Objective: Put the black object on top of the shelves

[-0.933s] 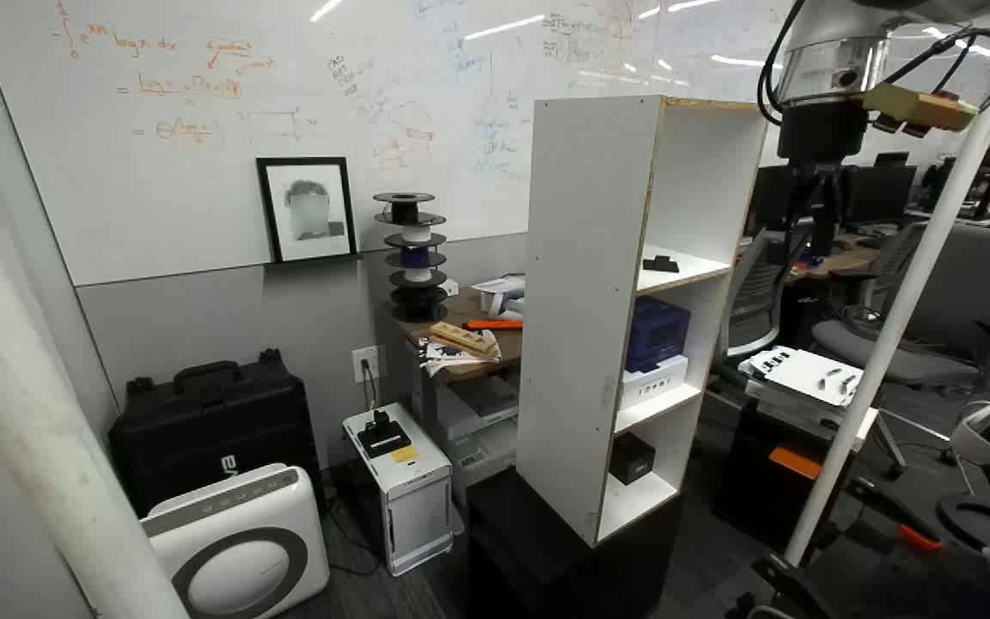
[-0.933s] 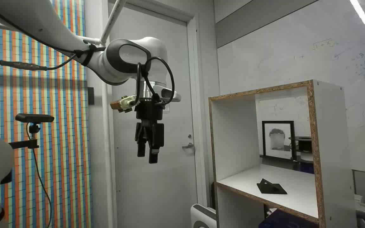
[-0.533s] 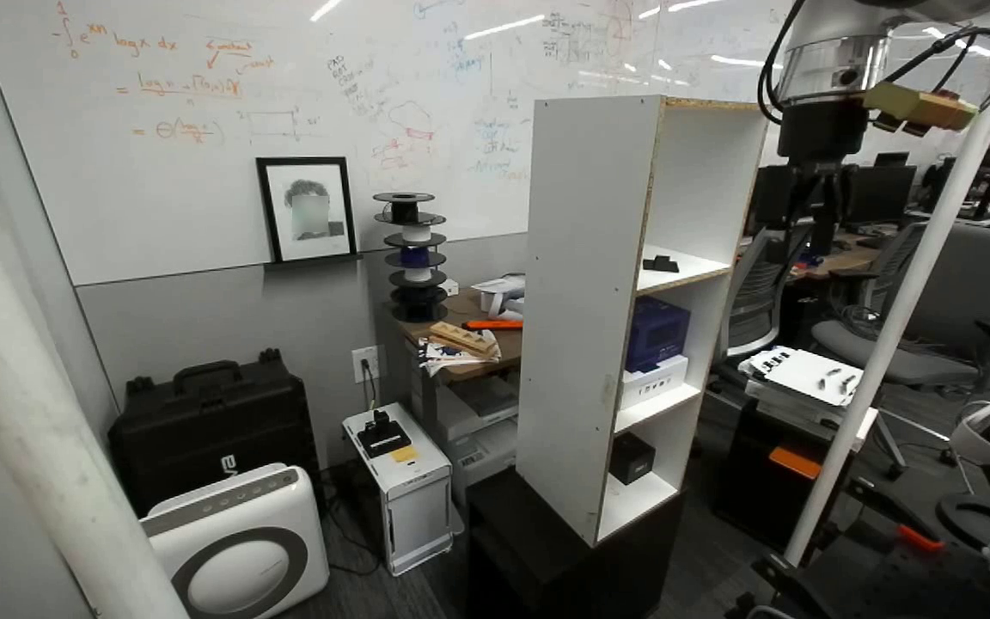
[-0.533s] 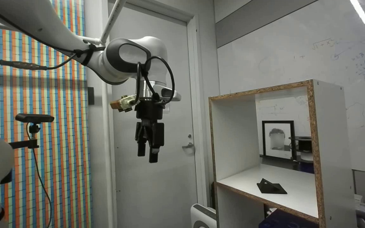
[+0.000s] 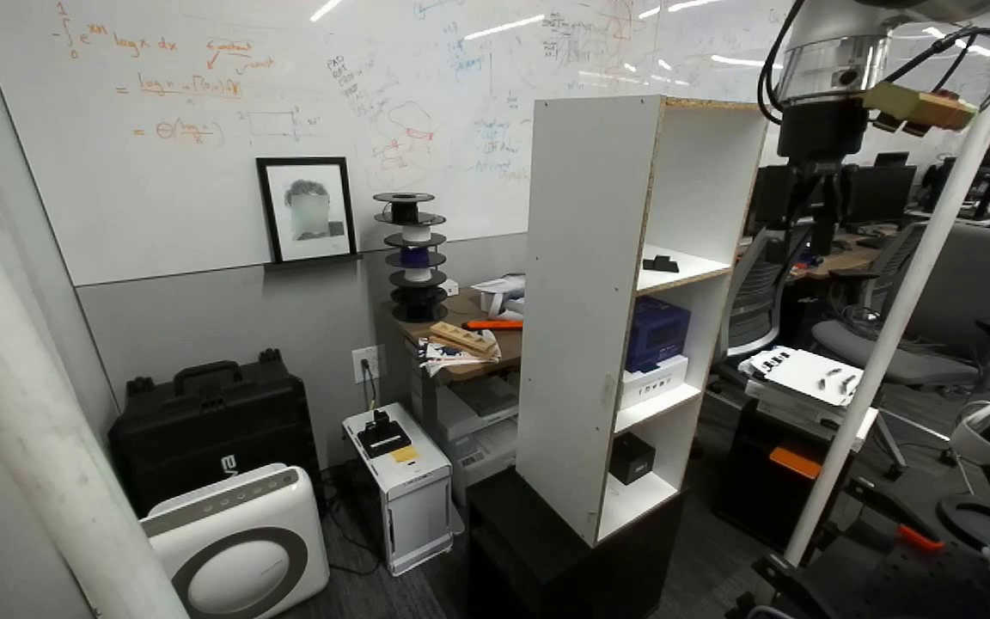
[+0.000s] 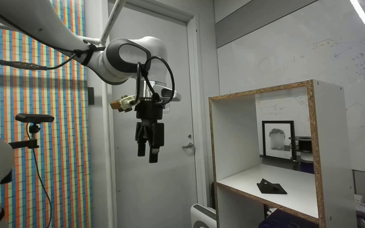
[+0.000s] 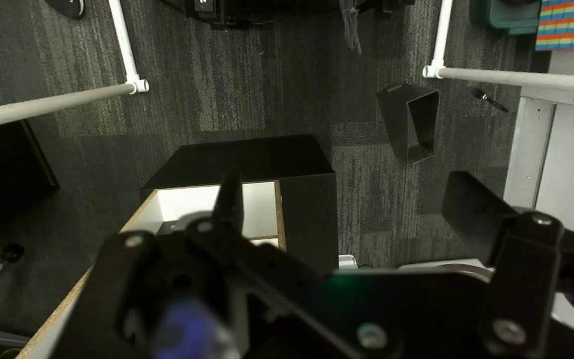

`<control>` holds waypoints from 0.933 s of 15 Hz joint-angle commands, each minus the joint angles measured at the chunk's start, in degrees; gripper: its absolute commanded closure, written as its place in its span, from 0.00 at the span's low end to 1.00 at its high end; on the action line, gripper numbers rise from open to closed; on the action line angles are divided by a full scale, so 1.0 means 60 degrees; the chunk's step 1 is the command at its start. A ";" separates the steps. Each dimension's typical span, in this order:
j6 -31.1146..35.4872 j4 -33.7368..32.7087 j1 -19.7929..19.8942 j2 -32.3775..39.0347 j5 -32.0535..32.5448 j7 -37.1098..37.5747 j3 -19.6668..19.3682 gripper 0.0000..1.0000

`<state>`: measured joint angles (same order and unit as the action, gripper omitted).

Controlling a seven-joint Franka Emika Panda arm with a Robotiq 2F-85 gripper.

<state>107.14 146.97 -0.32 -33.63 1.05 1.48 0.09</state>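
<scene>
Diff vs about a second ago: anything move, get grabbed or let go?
Nothing visibly changed in the exterior views; no earlier wrist picture to compare. Nothing grasped or let go: the gripper stays open, apart from the shelves; the black object lies where it was, in their top compartment.

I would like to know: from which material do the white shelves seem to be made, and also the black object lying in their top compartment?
White shelves: probably chipboard with a smooth, pale coating; the front edges show a rough brown speckle.
Black object: perhaps plastic, matte; it looks evenly dark with flat faces and crisp edges, but painted metal is also possible.
</scene>
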 commanded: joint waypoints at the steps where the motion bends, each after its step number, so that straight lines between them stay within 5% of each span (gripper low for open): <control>1: 0.0090 0.0006 0.0055 -0.0003 0.0158 -0.0060 0.0063 0.00; 8: 0.1766 0.0207 0.0343 -0.0070 0.1095 -0.1633 -0.0792 0.00; 14: 0.6523 0.0239 0.1347 0.1699 0.1127 -0.0305 -0.1232 0.00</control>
<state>135.17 149.45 5.74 -29.74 8.39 -4.20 -7.21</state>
